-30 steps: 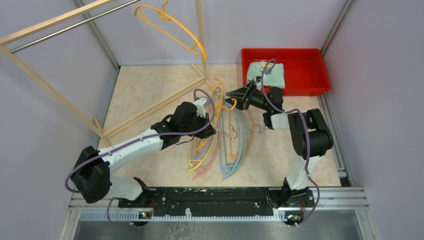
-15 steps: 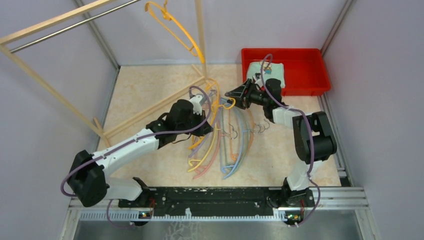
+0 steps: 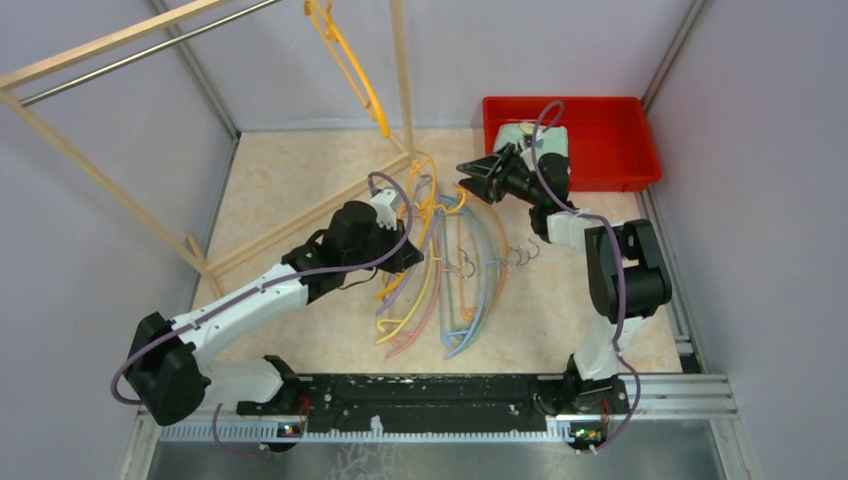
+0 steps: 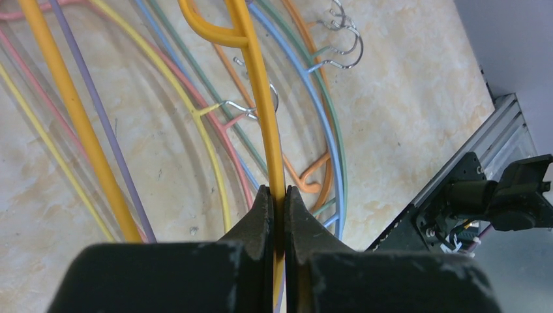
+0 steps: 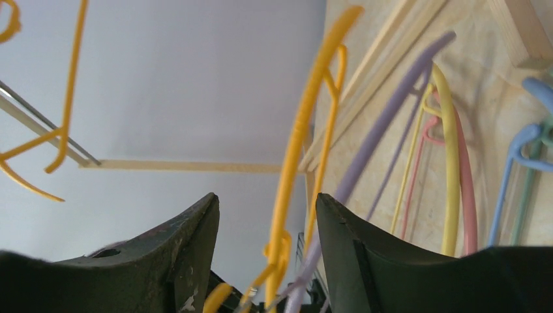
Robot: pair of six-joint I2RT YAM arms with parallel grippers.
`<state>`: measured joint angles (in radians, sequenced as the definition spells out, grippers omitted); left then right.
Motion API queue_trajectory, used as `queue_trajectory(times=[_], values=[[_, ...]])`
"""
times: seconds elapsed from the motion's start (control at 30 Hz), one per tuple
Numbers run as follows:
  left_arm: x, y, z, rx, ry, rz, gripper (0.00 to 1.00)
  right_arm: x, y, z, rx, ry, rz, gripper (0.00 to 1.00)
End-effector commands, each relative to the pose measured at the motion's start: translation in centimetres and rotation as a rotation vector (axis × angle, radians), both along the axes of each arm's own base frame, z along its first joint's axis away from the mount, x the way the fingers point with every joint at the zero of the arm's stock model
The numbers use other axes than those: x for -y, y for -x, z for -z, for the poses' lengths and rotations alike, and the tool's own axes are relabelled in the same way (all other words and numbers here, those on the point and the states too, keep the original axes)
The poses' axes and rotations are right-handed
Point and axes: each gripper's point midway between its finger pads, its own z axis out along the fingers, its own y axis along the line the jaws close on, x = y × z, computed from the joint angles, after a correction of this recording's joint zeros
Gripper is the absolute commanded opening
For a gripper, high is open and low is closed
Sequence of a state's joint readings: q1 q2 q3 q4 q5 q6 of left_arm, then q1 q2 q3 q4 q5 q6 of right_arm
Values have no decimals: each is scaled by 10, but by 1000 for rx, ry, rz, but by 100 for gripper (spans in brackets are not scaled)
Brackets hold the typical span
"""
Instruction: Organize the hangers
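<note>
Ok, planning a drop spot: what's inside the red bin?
In the red bin, at its left end, lies a pale folded cloth. The right arm covers part of it; anything beneath is hidden.

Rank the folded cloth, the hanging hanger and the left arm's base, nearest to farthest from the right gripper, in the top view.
1. The folded cloth, in the red tray, just behind the right gripper.
2. The hanging hanger, up high, to the left.
3. The left arm's base, near edge, far left.

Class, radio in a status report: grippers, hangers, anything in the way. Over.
Left gripper shut on orange hanger. Right gripper open, jaws astride same hanger. One hanger on rail, pile on table. Purple hanger close alongside, possible snag.
</note>
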<state>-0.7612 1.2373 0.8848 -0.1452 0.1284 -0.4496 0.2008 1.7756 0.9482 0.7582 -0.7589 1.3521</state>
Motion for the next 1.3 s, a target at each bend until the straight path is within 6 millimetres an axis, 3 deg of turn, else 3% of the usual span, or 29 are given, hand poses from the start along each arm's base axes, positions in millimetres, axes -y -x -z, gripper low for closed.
queue_trajectory(times=[0.0,0.4,0.67,0.93,1.27], values=[[1,0,-21,63,70,2,0,2,-15,-55,150,-66,31,57],[9,-7,-65,131,187,-13,0,4,10,-9,11,31,28,56],[12,-5,-72,126,228,-7,0,-23,9,-21,16,-87,-56,56],[11,-3,-82,134,271,-22,0,-59,17,-12,-43,-160,-124,56],[13,3,-71,93,282,-1,0,-61,20,-25,-27,-285,-138,48]])
